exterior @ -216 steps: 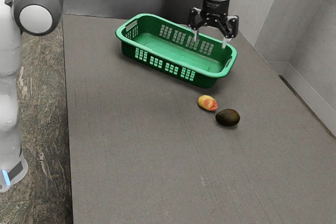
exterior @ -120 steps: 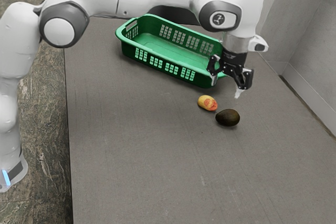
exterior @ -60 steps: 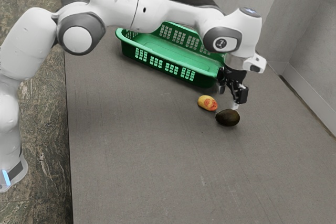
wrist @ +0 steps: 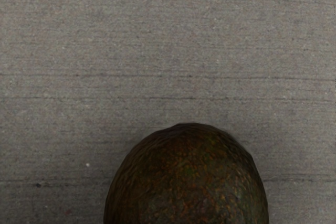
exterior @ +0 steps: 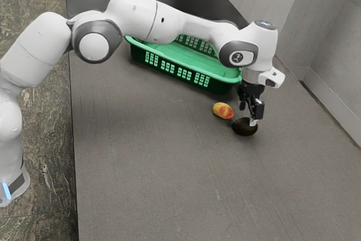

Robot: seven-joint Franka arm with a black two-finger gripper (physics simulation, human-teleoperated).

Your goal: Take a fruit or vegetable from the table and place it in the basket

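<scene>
Your gripper has come down since the earlier frame and is now at the dark avocado. That avocado lies on the grey table, outside the green basket, just beside a yellow-and-red fruit. You cannot tell whether the gripper is apart, together or clamped.

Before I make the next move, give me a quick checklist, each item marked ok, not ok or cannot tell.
1. Gripper down at the avocado: ok.
2. Avocado resting on the table: ok.
3. Firm grip on the avocado: cannot tell.
4. Basket upright: ok.
5. Basket's whole inside in sight: not ok, the arm hides part of it.
6. Yellow fruit beside the avocado, outside the basket: ok.
</scene>
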